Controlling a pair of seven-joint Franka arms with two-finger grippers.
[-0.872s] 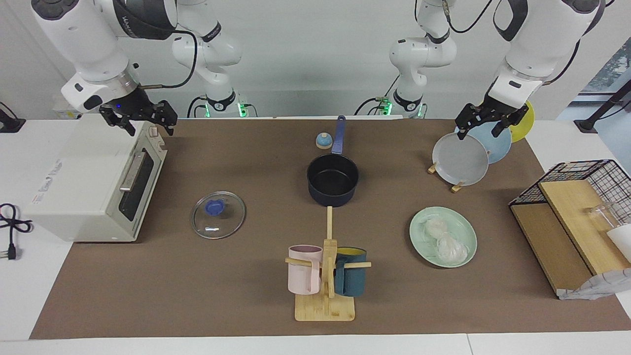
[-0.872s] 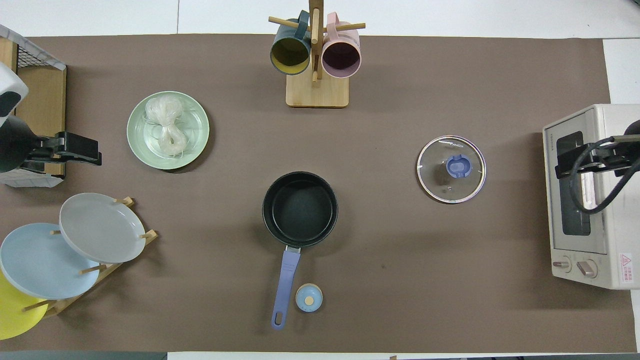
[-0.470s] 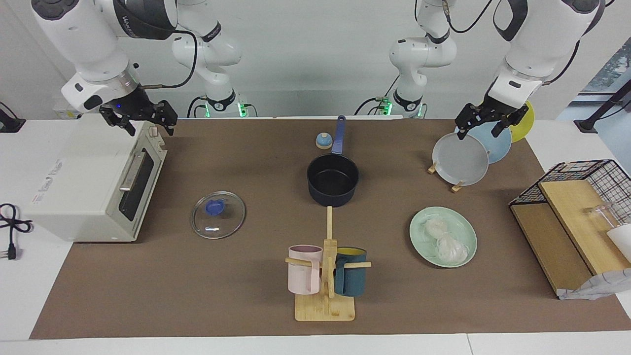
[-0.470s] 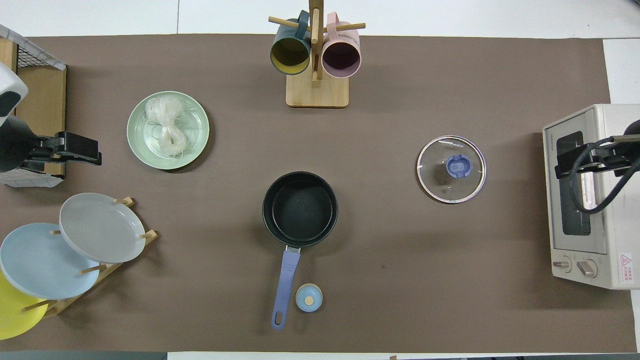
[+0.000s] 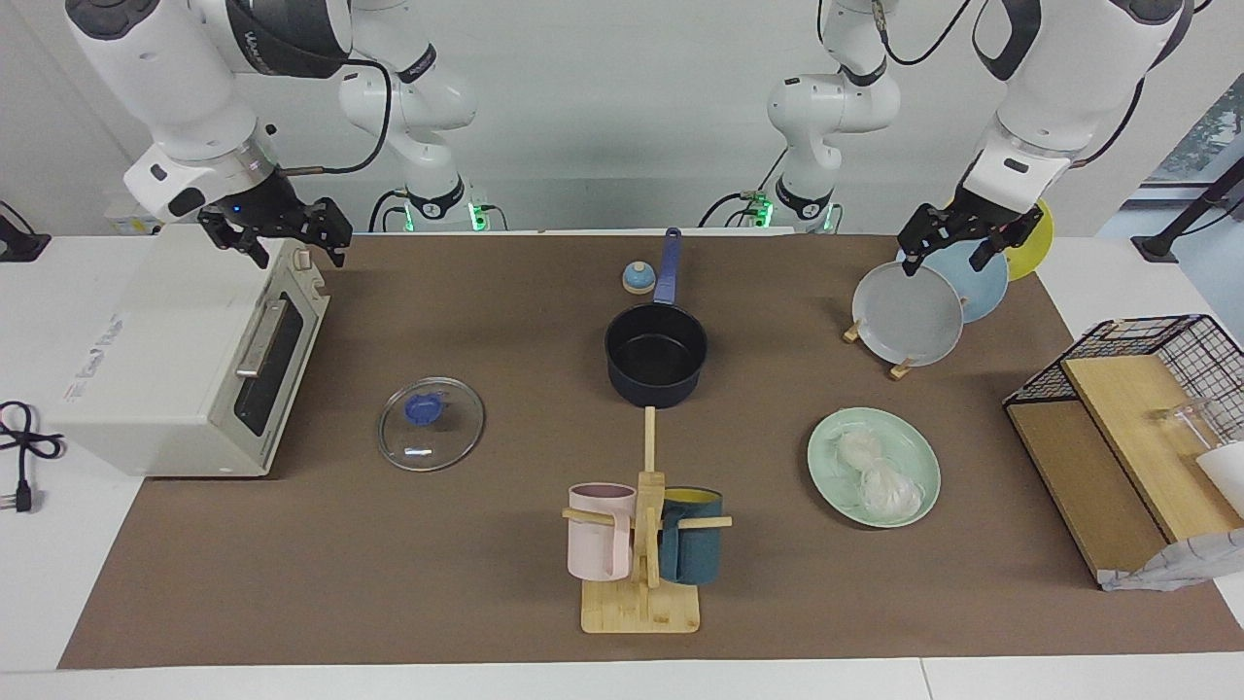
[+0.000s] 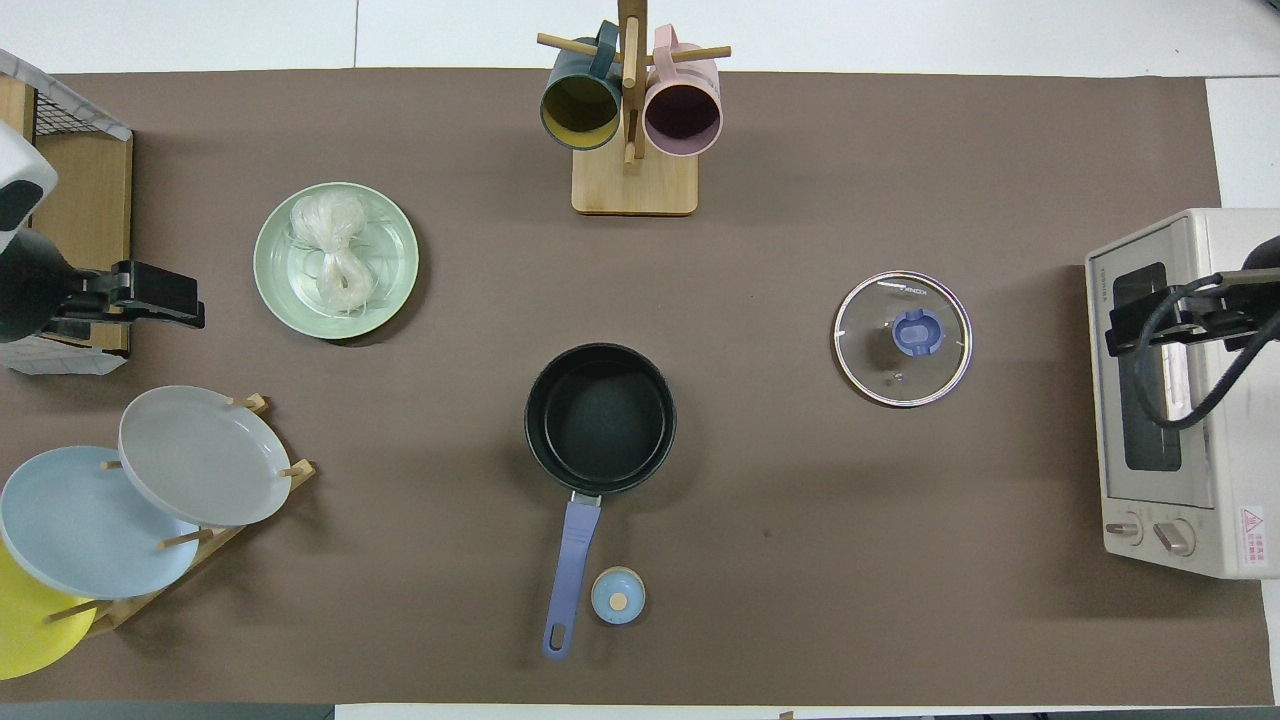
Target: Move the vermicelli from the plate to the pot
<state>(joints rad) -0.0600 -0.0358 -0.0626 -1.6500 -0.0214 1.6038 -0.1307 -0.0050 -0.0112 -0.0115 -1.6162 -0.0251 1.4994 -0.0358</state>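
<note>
Two whitish vermicelli nests point(image 5: 875, 474) lie on the mint-green plate point(image 5: 826, 439), toward the left arm's end of the table; both show in the overhead view, the vermicelli point(image 6: 335, 255) on the plate point(image 6: 398, 262). The dark pot point(image 5: 656, 355) with its blue handle point(image 5: 668, 262) stands mid-table, empty, nearer to the robots than the plate; it also shows in the overhead view point(image 6: 600, 415). My left gripper point(image 5: 941, 261) hangs open and empty in the air over the plate rack; it also shows in the overhead view point(image 6: 165, 305). My right gripper point(image 5: 298, 255) hangs open and empty over the toaster oven.
A glass lid point(image 5: 430, 424) lies near the white toaster oven point(image 5: 165, 360). A wooden mug stand point(image 5: 641, 544) with pink and teal mugs stands farther from the robots than the pot. A plate rack point(image 5: 909, 316), a small blue knob-like object point(image 5: 638, 278) and a wire basket point(image 5: 1147, 418) are also here.
Both raised grippers have drifted only slightly. Nothing on the table has moved.
</note>
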